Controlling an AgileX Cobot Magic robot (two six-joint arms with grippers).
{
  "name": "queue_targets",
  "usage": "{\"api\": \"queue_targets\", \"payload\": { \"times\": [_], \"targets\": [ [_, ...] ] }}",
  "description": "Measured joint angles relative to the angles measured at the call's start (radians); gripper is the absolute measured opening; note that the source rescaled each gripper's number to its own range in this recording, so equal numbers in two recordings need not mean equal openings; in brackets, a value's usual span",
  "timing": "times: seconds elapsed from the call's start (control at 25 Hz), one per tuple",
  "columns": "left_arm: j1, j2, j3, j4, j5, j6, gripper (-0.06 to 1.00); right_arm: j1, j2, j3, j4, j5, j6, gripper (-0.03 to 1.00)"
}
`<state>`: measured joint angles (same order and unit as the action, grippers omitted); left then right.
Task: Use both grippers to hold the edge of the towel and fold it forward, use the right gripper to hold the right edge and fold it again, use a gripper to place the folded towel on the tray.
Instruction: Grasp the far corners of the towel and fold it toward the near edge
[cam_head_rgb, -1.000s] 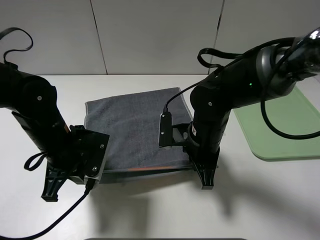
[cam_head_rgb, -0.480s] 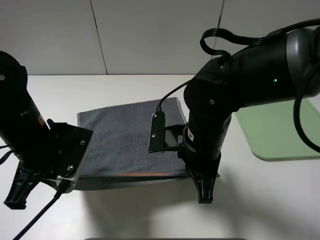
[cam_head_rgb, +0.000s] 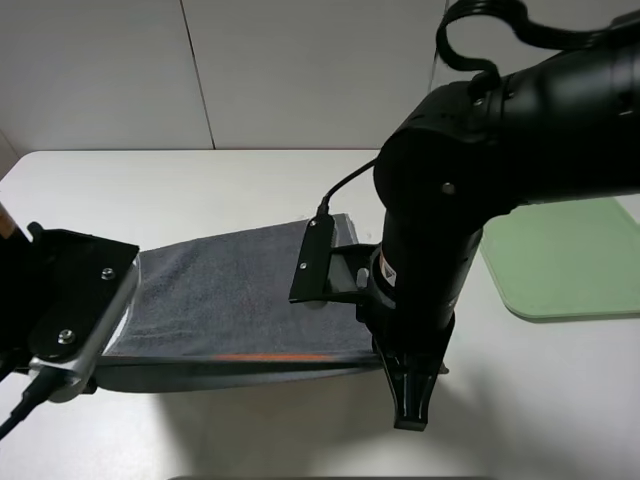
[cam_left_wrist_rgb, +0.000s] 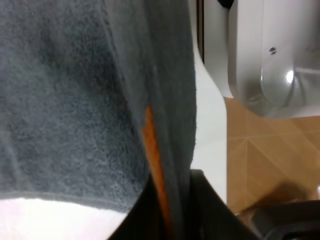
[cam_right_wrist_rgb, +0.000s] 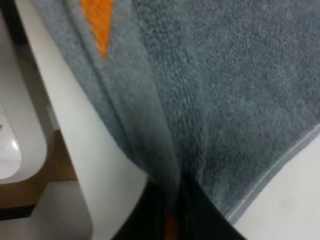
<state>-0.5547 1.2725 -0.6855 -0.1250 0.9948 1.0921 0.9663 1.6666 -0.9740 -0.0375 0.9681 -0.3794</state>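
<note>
Left hand (cam_left_wrist_rgb: 172, 212) and right hand (cam_right_wrist_rgb: 169, 212) clamp the orange-marked border (cam_head_rgb: 270, 357) of the dark grey terry towel (cam_head_rgb: 230, 295), held up for folding forward.

Likely lab: bare white table (cam_head_rgb: 200, 180), plain panelled wall (cam_head_rgb: 300, 70).

So the exterior high cam sits up over the near side of the tabletop (cam_head_rgb: 200, 180), angled down toward the back wall (cam_head_rgb: 300, 70). It's wide enough to catch both arms, the towel (cam_head_rgb: 230, 290) and part of the tray (cam_head_rgb: 560, 260). Both wrist cams are crammed right up against the cloth, so terry fills most of each picture. One looks down past the left claw (cam_left_wrist_rgb: 172, 210), the other past the right claw (cam_right_wrist_rgb: 172, 207). All three share the edge of the towel (cam_head_rgb: 270, 357) with its orange marks.
</note>
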Motion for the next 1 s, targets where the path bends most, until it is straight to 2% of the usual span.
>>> {"api": "queue_targets", "payload": {
  "times": [0.28, 0.56, 0.72, 1.0],
  "targets": [
    [0.0, -0.012, 0.0, 0.005, 0.04, -0.024, 0.0, 0.0, -0.046, -0.053, -0.001, 0.045, 0.003, 0.0],
    [0.007, -0.012, 0.0, 0.024, 0.03, -0.024, 0.0, -0.029, -0.036, -0.143, -0.02, 0.072, -0.005, 0.0],
    [0.053, -0.012, 0.0, 0.025, -0.035, -0.024, 0.0, -0.071, 0.004, -0.19, -0.021, 0.081, -0.024, 0.0],
    [0.181, -0.012, 0.0, 0.025, -0.137, -0.024, 0.0, -0.112, 0.066, -0.283, -0.023, 0.075, -0.069, 0.0]
  ]
}}
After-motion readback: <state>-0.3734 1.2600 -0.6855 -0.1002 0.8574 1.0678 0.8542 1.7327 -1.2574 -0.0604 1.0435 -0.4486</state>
